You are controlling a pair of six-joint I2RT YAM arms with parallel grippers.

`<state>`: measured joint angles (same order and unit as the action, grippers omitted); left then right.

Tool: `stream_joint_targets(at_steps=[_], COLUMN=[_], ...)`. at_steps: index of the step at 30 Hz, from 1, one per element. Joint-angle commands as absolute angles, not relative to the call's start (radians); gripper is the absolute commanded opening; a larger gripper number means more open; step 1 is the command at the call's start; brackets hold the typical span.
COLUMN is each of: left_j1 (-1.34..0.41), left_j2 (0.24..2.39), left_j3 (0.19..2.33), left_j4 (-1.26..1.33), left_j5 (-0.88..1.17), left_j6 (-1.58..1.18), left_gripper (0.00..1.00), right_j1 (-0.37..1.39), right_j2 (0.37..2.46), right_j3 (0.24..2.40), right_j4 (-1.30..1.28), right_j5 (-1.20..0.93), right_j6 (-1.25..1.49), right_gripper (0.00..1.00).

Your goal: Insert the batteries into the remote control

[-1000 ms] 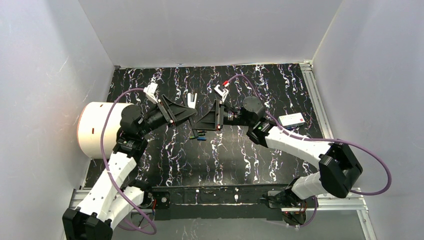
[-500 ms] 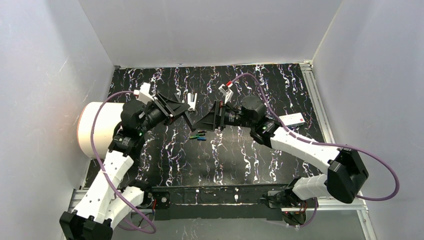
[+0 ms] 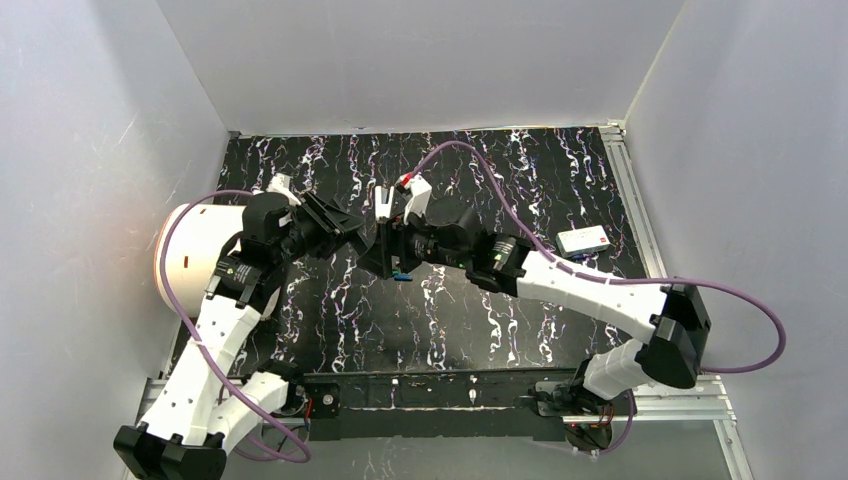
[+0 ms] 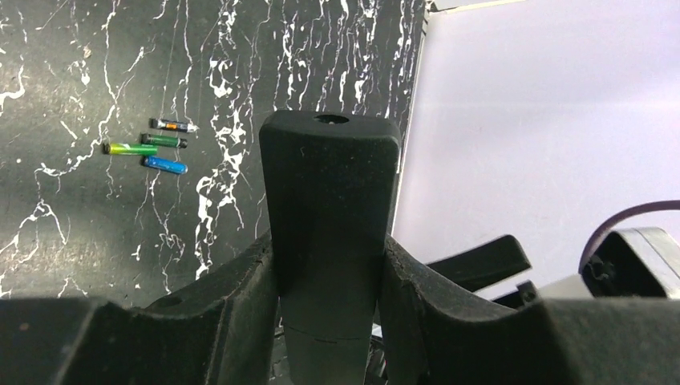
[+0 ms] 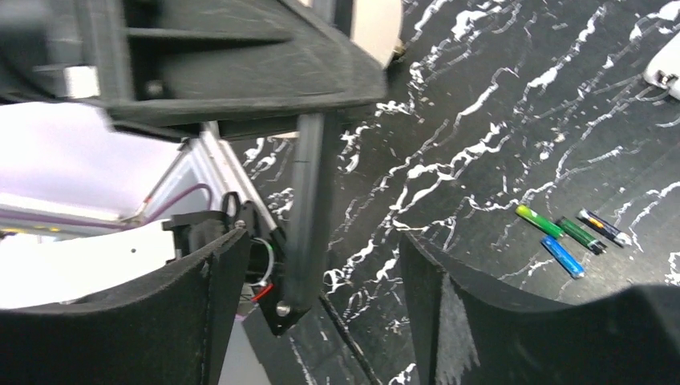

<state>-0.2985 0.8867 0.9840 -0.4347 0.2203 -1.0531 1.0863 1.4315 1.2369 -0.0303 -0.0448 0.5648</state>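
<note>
Black remote [image 4: 329, 160] clamped in left tool [image 4: 329, 249], long axis reaching toward right tool [image 5: 321, 273], whose jaws stand spread either side of it, not gripping. Batteries [image 5: 565, 237] lie side by side on table [image 5: 481, 120], off to right tool's side; right arm looks nearer.

The left arm [image 3: 215, 340] and right arm [image 3: 590, 290] have white shells between chunky black joint housings. A purple cable [image 3: 460, 144] loops loosely along each arm. The left gripper [image 3: 350, 224] and right gripper [image 3: 386, 252] are matte black, with ribbed triangular frames and thick, rough-edged fingers [image 5: 449, 321]. A white camera block [image 3: 417, 192] sits on each wrist, and the right one carries a red plug [image 3: 404, 182].
</note>
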Motion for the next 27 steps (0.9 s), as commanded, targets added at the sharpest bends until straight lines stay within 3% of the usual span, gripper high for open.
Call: stream_joint_targets(at_steps=[1,9,12,14,17,19,24,27], left_j1=[-0.300,-0.300,-0.300,-0.300,-0.290,-0.268,-0.230,-0.227], left_j2=[0.876,0.844,0.837,0.831,0.825,0.829,0.848,0.850], left_j3=[1.016,0.996,1.004,1.014,1.065,1.121,1.220,1.225], left_j4=[-0.482,-0.515,-0.522,-0.518,-0.555,-0.598,-0.579,-0.475], left_j5=[0.227,0.257,0.274,0.282,0.283,0.287,0.403,0.500], left_j6=[-1.045,-1.034,-1.019,-0.999,-0.935,-0.872,-0.779,-0.793], left_gripper=[0.00,0.01,0.11,0.34,0.84,0.98,0.98,0.83], right_j1=[1.092,1.091,1.090,1.090,1.062,1.034,0.956,0.920], right_j2=[1.465,1.451,1.459,1.463,1.457,1.448,1.459,1.471], right_j3=[1.267,1.182,1.177,1.178,1.174,1.164,1.145,1.109], right_j4=[-0.024,0.137,0.163,0.172,0.226,0.301,0.543,0.717], right_j5=[0.050,0.027,-0.028,-0.064,-0.159,-0.224,-0.414,-0.506], right_j6=[0.564,0.660,0.680,0.701,0.779,0.855,1.056,1.203], right_gripper=[0.73,0.43,0.20,0.12,0.11,0.11,0.11,0.11])
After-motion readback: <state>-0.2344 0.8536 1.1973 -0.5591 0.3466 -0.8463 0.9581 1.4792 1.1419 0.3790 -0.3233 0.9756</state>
